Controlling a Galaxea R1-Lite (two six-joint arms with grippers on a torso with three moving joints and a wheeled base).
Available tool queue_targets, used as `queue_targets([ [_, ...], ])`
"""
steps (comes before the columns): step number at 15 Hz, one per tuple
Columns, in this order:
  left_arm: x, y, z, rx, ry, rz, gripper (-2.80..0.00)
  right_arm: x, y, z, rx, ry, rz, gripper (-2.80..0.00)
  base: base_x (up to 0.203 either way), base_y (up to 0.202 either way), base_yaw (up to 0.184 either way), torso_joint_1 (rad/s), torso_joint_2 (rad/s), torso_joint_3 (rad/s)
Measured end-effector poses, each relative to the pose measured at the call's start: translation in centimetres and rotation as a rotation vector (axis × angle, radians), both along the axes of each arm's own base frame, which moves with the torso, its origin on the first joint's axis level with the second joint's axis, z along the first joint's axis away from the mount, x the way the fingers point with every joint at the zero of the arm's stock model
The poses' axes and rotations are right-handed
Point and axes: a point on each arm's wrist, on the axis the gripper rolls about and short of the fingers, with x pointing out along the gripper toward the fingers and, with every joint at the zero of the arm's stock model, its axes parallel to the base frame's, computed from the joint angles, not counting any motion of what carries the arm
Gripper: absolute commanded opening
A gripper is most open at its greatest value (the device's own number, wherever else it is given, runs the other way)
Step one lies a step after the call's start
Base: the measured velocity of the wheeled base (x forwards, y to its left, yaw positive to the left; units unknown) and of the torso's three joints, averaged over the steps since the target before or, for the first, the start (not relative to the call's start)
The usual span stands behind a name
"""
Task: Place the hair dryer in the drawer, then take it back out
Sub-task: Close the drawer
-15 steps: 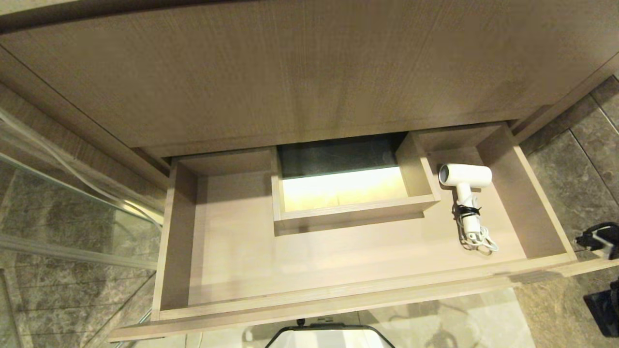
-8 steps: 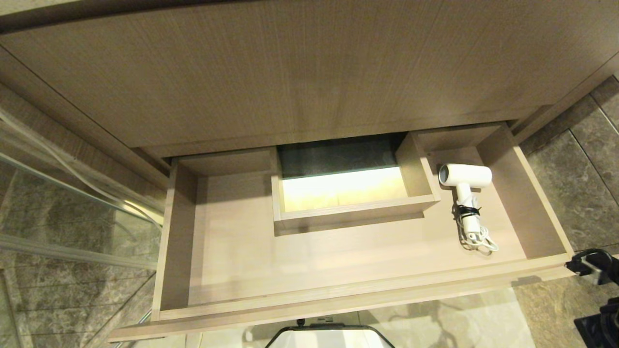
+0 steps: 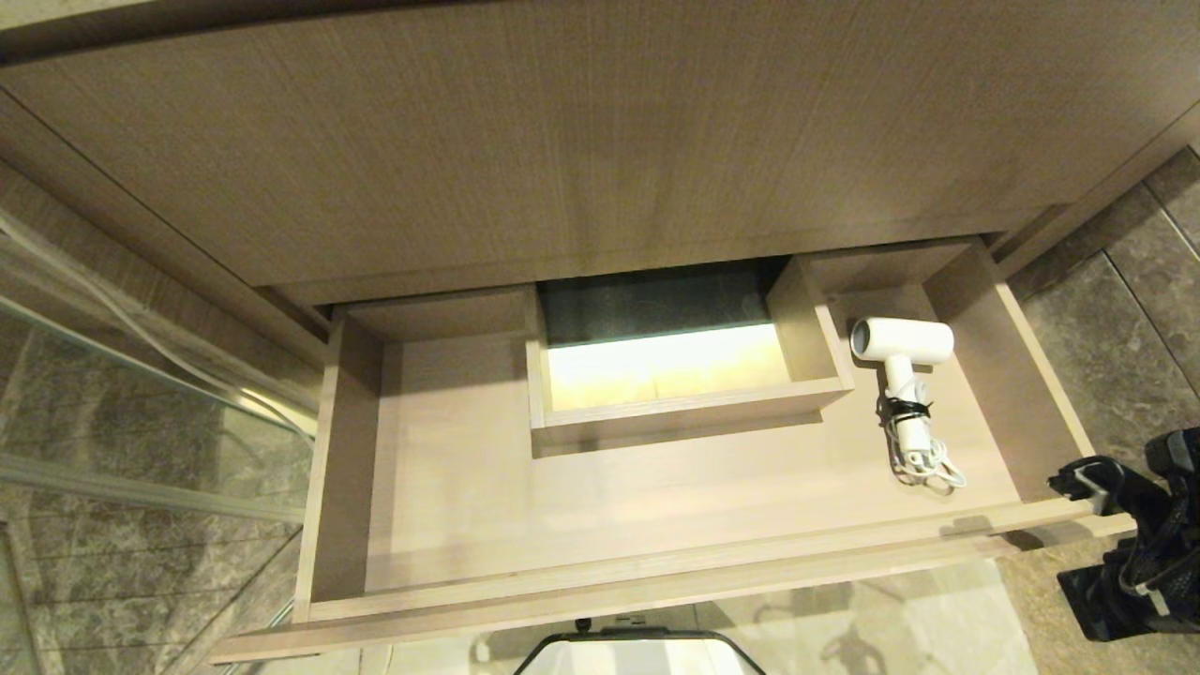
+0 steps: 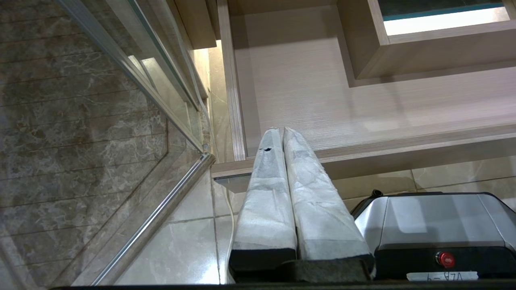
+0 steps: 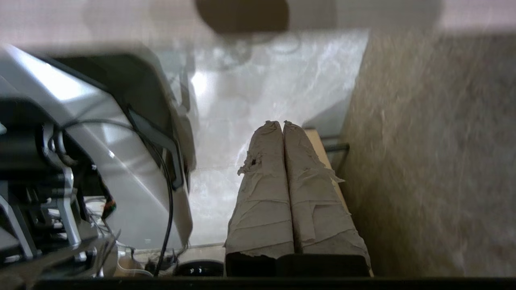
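Lying in drawer | hair dryer | right side

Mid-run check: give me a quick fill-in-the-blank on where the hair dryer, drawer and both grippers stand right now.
1. The hair dryer lies inside the ____, untouched by either gripper.
2. It rests in the part of the drawer on the robot's ____ side.
3. The right gripper has its fingers ____ and holds nothing.
4. The left gripper, shut too, hangs near the drawer's front ____ corner.

Missing words: drawer; right; shut; left
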Motion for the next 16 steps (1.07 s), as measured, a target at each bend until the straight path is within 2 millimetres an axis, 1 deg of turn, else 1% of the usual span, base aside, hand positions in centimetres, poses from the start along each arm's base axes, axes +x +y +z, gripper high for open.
queue_targets([
  [3, 0.0, 0.0, 0.0, 0.000, 0.000, 0.000, -2.80, 1.7, -0.3, -0.4, -0.007, -0.035, -0.002, -2.80, 0.000, 0.000, 0.000, 0.000, 0.00, 0.000],
  [9, 0.0, 0.0, 0.0, 0.000, 0.000, 0.000, -2.80, 3.7, -0.7, -0.3, -0.021, -0.128, 0.002, -2.80, 0.000, 0.000, 0.000, 0.000, 0.00, 0.000],
  [13, 0.0, 0.0, 0.0, 0.000, 0.000, 0.000, -2.80, 6.0, -1.1, 1.4, -0.019, -0.298, 0.029, -2.80, 0.000, 0.000, 0.000, 0.000, 0.00, 0.000],
  [16, 0.0, 0.0, 0.0, 0.000, 0.000, 0.000, -2.80, 8.8, -1.9, 4.2, -0.034, -0.522, 0.051, -2.80, 0.000, 0.000, 0.000, 0.000, 0.00, 0.000],
])
